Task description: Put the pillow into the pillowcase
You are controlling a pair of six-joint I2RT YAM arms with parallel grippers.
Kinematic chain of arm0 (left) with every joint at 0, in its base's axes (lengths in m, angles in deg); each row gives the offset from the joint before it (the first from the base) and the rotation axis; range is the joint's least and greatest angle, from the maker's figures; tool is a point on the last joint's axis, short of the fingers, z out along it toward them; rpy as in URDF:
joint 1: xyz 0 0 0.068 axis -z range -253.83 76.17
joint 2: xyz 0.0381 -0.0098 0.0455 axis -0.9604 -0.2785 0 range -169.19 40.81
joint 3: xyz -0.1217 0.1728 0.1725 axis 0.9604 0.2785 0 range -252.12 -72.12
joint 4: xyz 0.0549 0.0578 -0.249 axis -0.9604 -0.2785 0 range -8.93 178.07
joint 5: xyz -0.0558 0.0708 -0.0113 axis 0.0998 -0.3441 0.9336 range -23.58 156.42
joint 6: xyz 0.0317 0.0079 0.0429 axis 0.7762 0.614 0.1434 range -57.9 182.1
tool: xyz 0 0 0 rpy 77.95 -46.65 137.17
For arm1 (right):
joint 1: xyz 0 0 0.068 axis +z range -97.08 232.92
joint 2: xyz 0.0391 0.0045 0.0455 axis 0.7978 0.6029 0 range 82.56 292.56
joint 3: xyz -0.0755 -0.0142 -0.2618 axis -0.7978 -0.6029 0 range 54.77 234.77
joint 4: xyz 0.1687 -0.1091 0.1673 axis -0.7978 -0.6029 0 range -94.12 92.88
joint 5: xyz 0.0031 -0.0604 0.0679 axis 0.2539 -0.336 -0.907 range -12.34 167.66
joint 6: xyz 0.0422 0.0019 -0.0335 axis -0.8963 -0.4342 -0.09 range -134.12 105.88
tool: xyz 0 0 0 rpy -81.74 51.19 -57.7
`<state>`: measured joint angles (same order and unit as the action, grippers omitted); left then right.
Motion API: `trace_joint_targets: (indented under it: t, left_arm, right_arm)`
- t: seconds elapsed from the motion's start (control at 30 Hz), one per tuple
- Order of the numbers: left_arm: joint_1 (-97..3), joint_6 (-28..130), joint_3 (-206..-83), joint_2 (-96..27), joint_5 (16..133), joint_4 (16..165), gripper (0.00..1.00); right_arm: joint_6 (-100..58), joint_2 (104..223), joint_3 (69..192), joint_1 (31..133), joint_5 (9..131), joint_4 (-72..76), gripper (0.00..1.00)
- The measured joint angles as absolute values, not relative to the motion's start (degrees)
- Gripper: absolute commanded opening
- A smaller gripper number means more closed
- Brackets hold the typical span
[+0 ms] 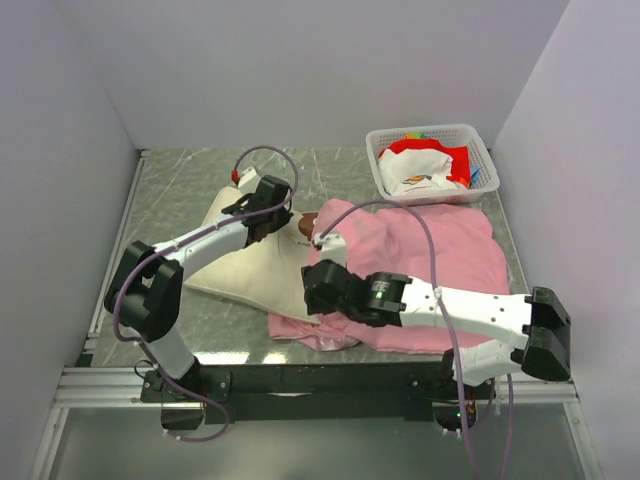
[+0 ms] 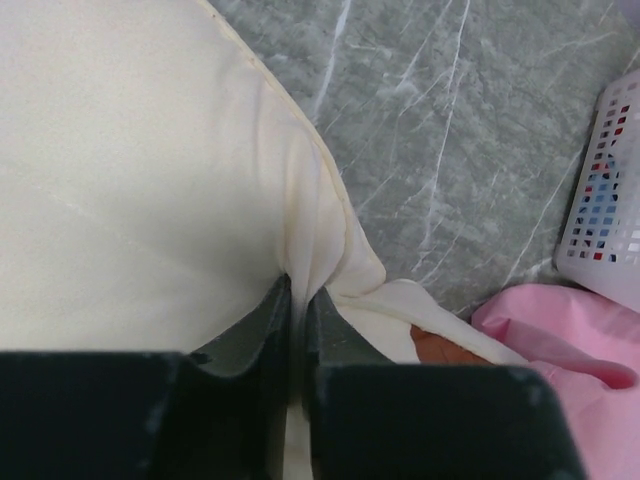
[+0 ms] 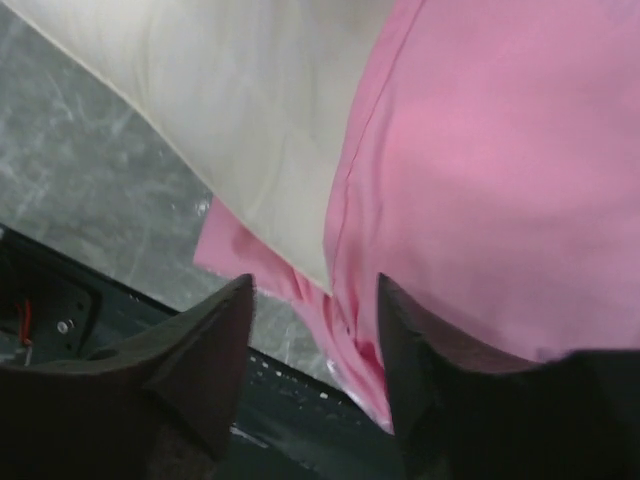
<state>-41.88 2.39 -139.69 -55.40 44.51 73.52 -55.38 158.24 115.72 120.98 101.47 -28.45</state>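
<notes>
Right hand [image 3: 315, 290] hangs empty with its fingers spread, just above the hem of the pink pillowcase [image 3: 500, 180], where the cream pillow [image 3: 260, 110] slips inside. Left hand [image 2: 298, 290] is clamped on a fold at the pillow's edge, over the marbled surface [image 2: 450, 130].
</notes>
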Motion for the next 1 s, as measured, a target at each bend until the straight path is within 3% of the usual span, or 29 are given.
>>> trace_joint_targets:
  t: [0.03,0.07,0.13,0.17,0.27,0.37,0.63,0.87,1.0]
  left_arm:
    - [-41.88,2.35,-139.65,-55.35,44.51,73.52,0.25]
    - [-41.88,2.39,-139.58,-55.18,44.51,73.56,0.39]
    - [-41.88,2.70,-139.10,-54.13,44.53,73.70,0.50]
    - [-41.88,2.81,-138.73,-53.04,44.46,73.32,0.62]
    - [-41.88,3.44,-137.25,-47.62,43.52,71.49,0.82]
    - [-41.88,3.12,-134.69,-39.29,41.10,68.73,0.90]
    - [-41.88,-5.89,-121.18,-15.42,32.48,54.72,0.95]
    - [-40.55,-11.70,-104.44,-9.67,34.63,54.22,0.94]
    - [-37.53,-12.43,-97.44,-7.62,36.18,62.07,0.80]
  right_arm:
    - [-56.32,158.98,115.30,122.55,102.02,-28.49,0.53]
    - [-57.26,159.77,115.02,123.88,102.52,-28.54,0.53]
    - [-58.98,161.27,114.73,125.94,103.35,-28.58,0.52]
    - [-59.75,162.15,114.62,126.77,103.61,-28.60,0.51]
    - [-61.37,164.29,113.95,127.95,104.03,-28.38,0.44]
    - [-62.79,166.21,112.81,127.99,105.01,-28.45,0.44]
    - [-64.89,167.94,112.37,128.01,106.72,-28.86,0.45]
    - [-65.78,167.94,111.69,128.01,107.17,-28.84,0.45]
    - [-66.33,167.92,110.60,128.01,107.52,-28.80,0.45]
